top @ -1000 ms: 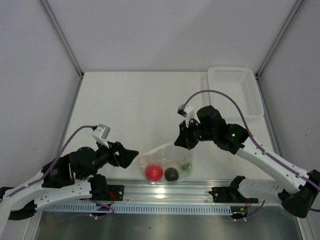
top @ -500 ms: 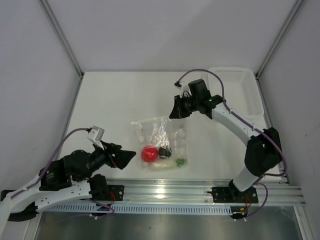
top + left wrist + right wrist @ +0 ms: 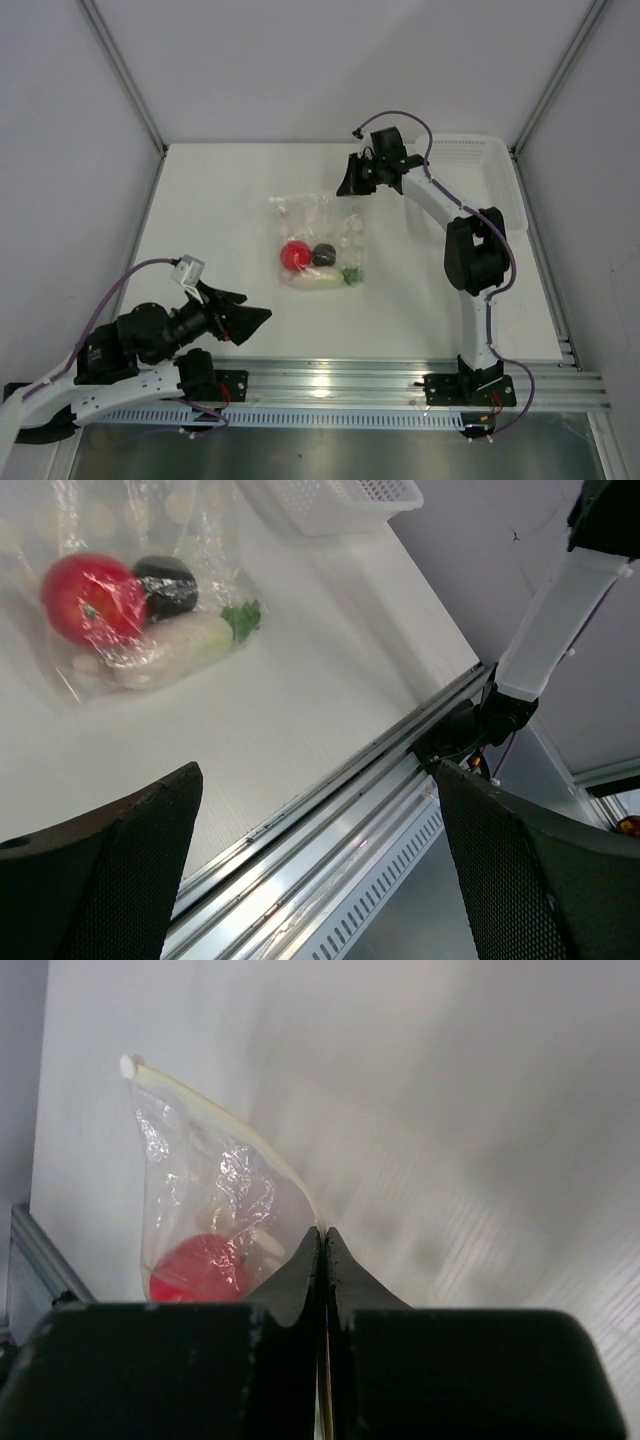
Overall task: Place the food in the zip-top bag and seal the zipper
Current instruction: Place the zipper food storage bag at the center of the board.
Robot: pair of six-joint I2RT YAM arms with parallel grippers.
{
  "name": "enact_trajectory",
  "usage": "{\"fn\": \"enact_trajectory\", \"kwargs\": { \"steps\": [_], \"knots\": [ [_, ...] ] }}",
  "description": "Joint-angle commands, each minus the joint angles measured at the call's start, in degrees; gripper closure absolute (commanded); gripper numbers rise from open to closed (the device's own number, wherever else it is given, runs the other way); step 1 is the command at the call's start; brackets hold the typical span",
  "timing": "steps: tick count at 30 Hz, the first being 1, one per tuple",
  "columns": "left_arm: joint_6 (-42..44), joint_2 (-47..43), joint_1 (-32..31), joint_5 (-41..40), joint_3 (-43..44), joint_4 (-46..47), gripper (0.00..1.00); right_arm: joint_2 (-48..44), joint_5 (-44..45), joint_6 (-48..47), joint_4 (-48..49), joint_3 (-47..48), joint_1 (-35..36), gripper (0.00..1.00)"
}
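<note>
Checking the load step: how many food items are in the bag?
3, all inside the zip-top bag: tomato left, dark ball right of it, radish on their near side.

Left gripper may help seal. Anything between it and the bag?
Nothing visible does: only table lies between the open left gripper and the zip-top bag, whose far edge the right gripper pinches.

We look out between the two dark fingers (image 3: pixel 130 880) of the left gripper (image 3: pixel 315 775), which stand wide apart with nothing between them. On the white table (image 3: pixel 330 650) at upper left lies a clear zip-top bag (image 3: pixel 190 520) containing a red tomato (image 3: pixel 92 597), a dark ball (image 3: pixel 167 584) and a white radish (image 3: pixel 175 648) with green leaves. A white ribbed basket (image 3: pixel 335 495) sits at the top edge. A metal rail (image 3: pixel 340 830) crosses below, and a white arm link (image 3: pixel 555 610) rises at right.
</note>
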Motion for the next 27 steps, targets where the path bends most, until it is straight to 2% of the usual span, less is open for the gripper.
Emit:
{"fn": "enact_trajectory", "kwargs": {
  "steps": [1,6,13,17,23,27],
  "knots": [
    [-0.4,-0.1,0.0,1.7,-0.3,2.4,0.01,6.1,5.9,3.4,-3.6,8.6,-1.2,1.0],
    [-0.7,0.1,0.0,3.0,-1.2,3.7,0.0,11.2,8.1,6.6,-4.5,14.1,-4.5,1.0],
    [-0.8,0.7,-0.1,3.3,-1.4,4.6,0.0,14.9,9.1,7.9,-5.8,15.6,-6.8,1.0],
    [-0.8,1.4,-0.1,3.6,-1.5,5.2,0.0,14.8,10.1,8.3,-5.2,11.2,-6.9,1.0],
    [-1.2,1.9,-0.1,4.2,-2.0,5.8,0.0,10.8,12.7,10.3,1.4,-0.2,-6.3,1.0],
    [-1.6,2.0,-0.1,4.5,-2.3,6.2,0.01,10.6,15.0,10.1,2.0,-2.7,-4.9,1.0]
  ]
}}
